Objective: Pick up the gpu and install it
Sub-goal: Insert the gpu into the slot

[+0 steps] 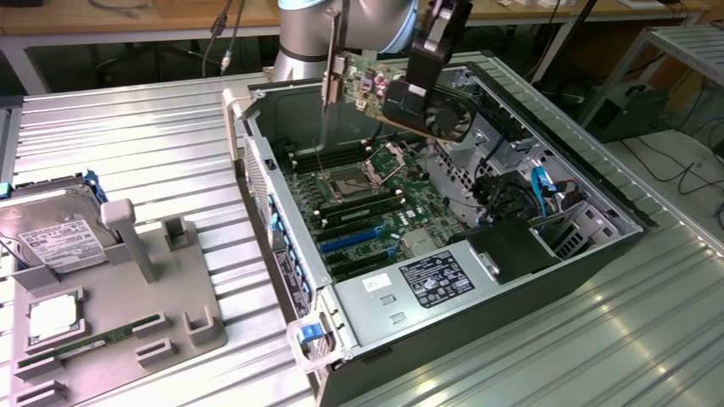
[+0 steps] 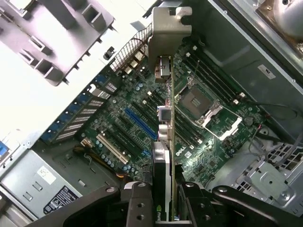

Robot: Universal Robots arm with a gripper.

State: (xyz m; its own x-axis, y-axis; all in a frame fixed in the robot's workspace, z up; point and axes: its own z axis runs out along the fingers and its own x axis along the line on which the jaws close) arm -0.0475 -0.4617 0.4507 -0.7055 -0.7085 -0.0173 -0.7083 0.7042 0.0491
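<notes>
The gpu (image 1: 396,91), a green board with a black cooler and a silver end bracket, hangs in the air over the far end of the open computer case (image 1: 588,254). My gripper (image 1: 428,64) is shut on it from above. In the wrist view the gpu (image 2: 164,142) is seen edge-on, running from the silver bracket down between my fingers (image 2: 139,203), with my gripper (image 2: 163,201) clamped on the card. Beneath it lies the motherboard (image 2: 137,118) with its blue and black expansion slots (image 2: 139,124) and the open CPU socket (image 2: 196,101). The card is well above the slots.
The case lies on its side on a ribbed metal table (image 1: 136,144). A grey fixture (image 1: 125,297) at the exterior view's left holds a hard drive (image 1: 51,229), a CPU (image 1: 51,315) and a RAM stick (image 1: 91,343). The power supply (image 1: 436,280) and drive cage (image 1: 565,229) crowd the near end of the case.
</notes>
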